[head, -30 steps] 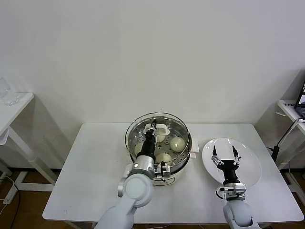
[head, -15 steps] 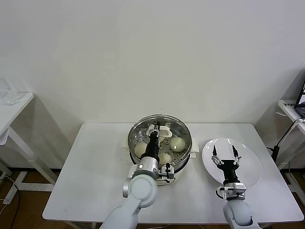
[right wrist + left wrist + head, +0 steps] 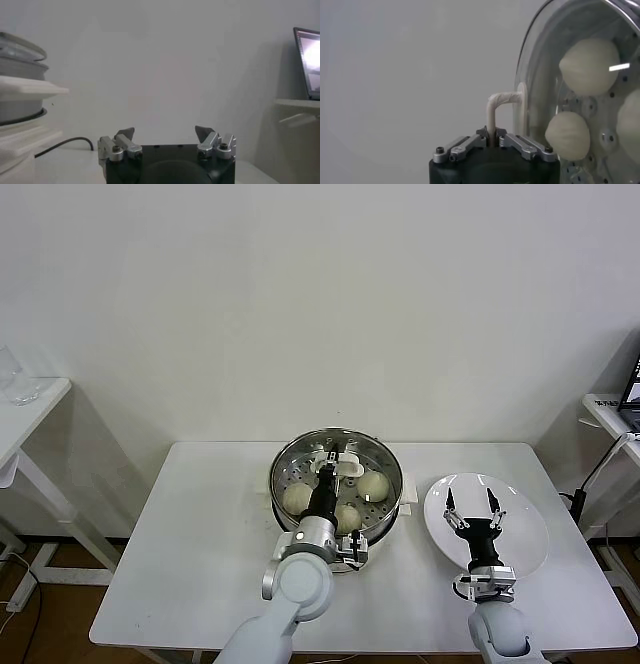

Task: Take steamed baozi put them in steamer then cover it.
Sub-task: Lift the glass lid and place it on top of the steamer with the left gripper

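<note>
The steel steamer (image 3: 284, 456) stands at the table's back centre on its white base. Several cream baozi (image 3: 373, 484) lie on its perforated tray; they also show through the glass in the left wrist view (image 3: 587, 59). My left gripper (image 3: 326, 466) is shut on the cream handle (image 3: 496, 107) of the glass cover (image 3: 532, 70) and holds the cover over the steamer's mouth. My right gripper (image 3: 472, 502) is open and empty above the white plate (image 3: 521, 539); its jaws stand wide apart in the right wrist view (image 3: 165, 135).
The empty white plate lies right of the steamer. A power cord (image 3: 65, 144) runs from the steamer's base. A side table (image 3: 30, 409) stands far left and a shelf (image 3: 612, 412) far right.
The left gripper has carried the cover slightly to the right, still over the pot. The right arm has not moved.
</note>
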Controlling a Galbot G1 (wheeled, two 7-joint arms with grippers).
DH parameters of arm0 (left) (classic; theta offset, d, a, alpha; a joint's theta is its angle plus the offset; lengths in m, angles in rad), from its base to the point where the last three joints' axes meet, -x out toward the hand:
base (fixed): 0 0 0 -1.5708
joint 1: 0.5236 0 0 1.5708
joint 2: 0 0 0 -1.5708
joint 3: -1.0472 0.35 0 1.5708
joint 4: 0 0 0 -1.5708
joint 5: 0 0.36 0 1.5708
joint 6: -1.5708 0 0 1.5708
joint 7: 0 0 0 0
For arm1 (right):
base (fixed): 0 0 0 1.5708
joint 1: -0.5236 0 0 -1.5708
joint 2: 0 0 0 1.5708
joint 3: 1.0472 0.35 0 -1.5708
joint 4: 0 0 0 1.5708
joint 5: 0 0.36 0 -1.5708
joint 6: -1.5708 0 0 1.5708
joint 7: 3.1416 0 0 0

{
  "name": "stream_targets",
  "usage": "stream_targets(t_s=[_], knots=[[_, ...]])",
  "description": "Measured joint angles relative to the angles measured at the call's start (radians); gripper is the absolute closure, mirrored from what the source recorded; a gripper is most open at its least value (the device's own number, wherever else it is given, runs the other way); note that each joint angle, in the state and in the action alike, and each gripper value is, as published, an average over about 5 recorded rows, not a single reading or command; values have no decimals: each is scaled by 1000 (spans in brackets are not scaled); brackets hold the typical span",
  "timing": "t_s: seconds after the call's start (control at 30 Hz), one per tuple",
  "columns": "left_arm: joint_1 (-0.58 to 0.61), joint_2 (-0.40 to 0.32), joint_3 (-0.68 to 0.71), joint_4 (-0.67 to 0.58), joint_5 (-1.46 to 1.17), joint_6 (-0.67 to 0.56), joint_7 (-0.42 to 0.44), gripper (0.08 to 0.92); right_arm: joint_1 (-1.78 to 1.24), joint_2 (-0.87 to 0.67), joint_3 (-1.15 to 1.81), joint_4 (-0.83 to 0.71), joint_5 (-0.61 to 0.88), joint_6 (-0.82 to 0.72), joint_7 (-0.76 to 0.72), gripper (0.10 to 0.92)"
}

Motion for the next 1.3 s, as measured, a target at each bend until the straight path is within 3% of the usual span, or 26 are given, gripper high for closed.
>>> stream_targets(t_s=[0.83, 1.3], knots=[[7, -13, -11, 33, 39, -22, -12, 811, 8, 0, -2, 1, 2, 1, 0, 203], [25, -5, -11, 7, 35, -16, 1, 516, 6, 2, -5, 2, 1, 2, 0, 203]])
